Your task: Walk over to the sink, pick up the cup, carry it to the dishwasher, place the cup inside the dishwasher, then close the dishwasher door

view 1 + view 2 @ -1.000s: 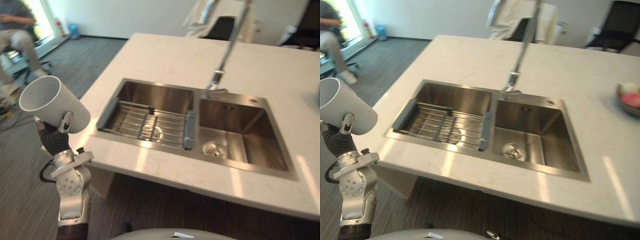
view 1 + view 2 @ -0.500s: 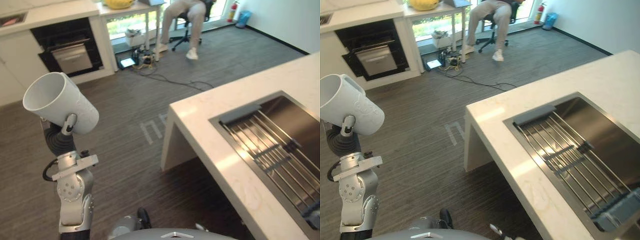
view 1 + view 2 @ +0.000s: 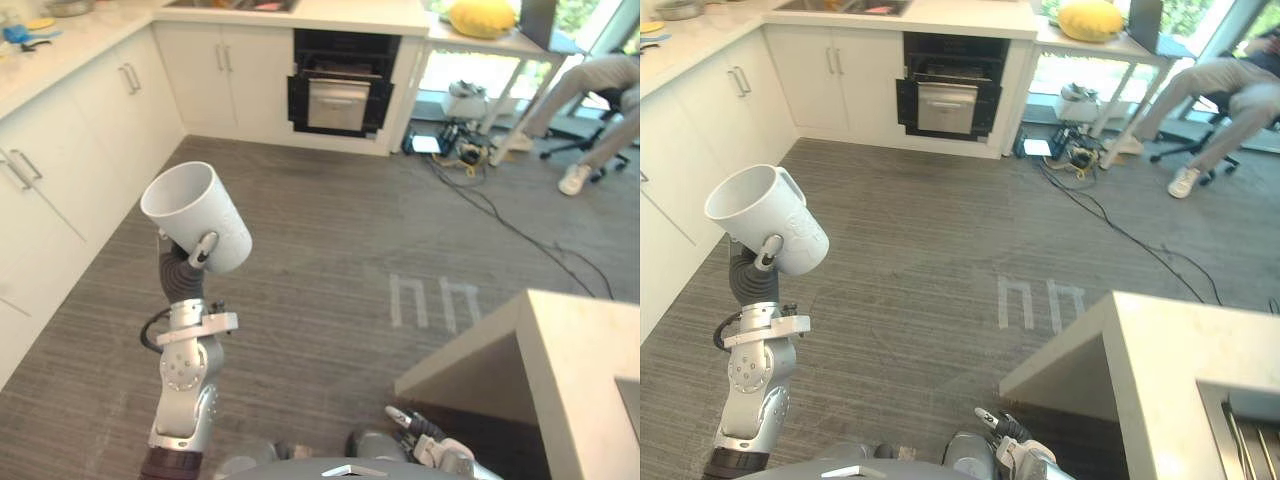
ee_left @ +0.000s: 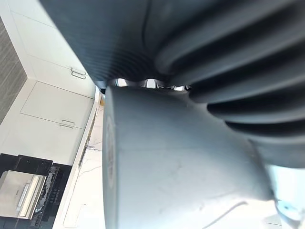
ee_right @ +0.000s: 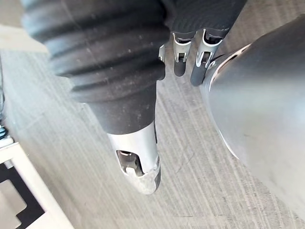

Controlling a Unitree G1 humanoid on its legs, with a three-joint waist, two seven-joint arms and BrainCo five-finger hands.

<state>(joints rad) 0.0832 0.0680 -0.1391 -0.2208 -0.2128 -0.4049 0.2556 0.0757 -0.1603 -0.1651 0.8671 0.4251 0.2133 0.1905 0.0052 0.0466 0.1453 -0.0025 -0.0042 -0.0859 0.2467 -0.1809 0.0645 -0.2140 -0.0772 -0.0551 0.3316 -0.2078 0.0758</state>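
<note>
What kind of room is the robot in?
It looks like a kitchen: white cabinets line the walls, a black built-in appliance sits among them, and a pale counter stands nearby. The left hand carries a white cup.

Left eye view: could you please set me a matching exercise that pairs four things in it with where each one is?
Things:
1. cup
2. dishwasher
3. person
4. right hand

Places:
A. seated at the far right
B. held up by the left hand
C. low, beside the corner of the counter
D. set into the white cabinets at the far wall

Pairs: 1-B, 2-D, 3-A, 4-C
</note>
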